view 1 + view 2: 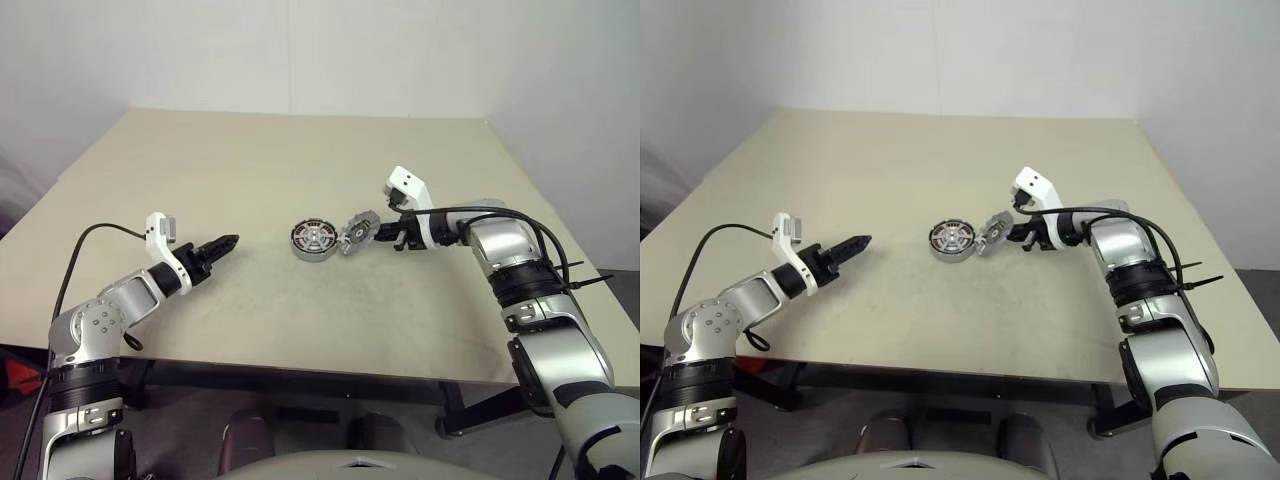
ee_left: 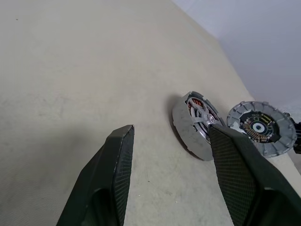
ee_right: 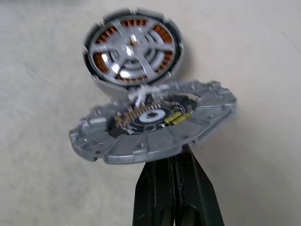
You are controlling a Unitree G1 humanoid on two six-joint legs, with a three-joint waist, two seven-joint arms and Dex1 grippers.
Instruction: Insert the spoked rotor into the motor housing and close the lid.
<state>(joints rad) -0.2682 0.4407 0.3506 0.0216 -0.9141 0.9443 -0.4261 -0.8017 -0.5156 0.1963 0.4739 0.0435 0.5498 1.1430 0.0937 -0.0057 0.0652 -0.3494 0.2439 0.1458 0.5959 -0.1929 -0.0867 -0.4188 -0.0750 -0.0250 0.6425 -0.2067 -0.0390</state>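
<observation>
Two pincers of mine are over the pale bench [image 1: 200,180]. My right pincer [image 1: 377,231] has its two black fingers [image 3: 171,188] pressed tight together, and they are pinching the edge of the lid [image 1: 357,230]. The lid is a flat grey round plate. It has bumps around its rim, and on the face I can see a small round board with tiny parts and a white ring in the middle. I hold the lid up off the bench, tilted on its edge, just beside the motor housing [image 1: 314,239] on its right side. From my head I cannot tell if the lid touches the housing or not.

The motor housing sits on the bench near the middle, between my two pincers. It is a small round cup, dark and silver. The spoked rotor [image 3: 131,47] is already lying inside it. The rotor is silver, with spokes going out from a hub in the middle. Between the spokes I can see copper-red wire.

My left pincer [image 1: 226,243] is on the left side, low over the bench and well apart from the housing. Its two black fingers [image 2: 113,179] are spread apart and hold nothing. It points toward the housing. Looking along those fingers, I see the housing and the lid side by side.

A black cable [image 1: 95,235] loops over my left arm.
</observation>
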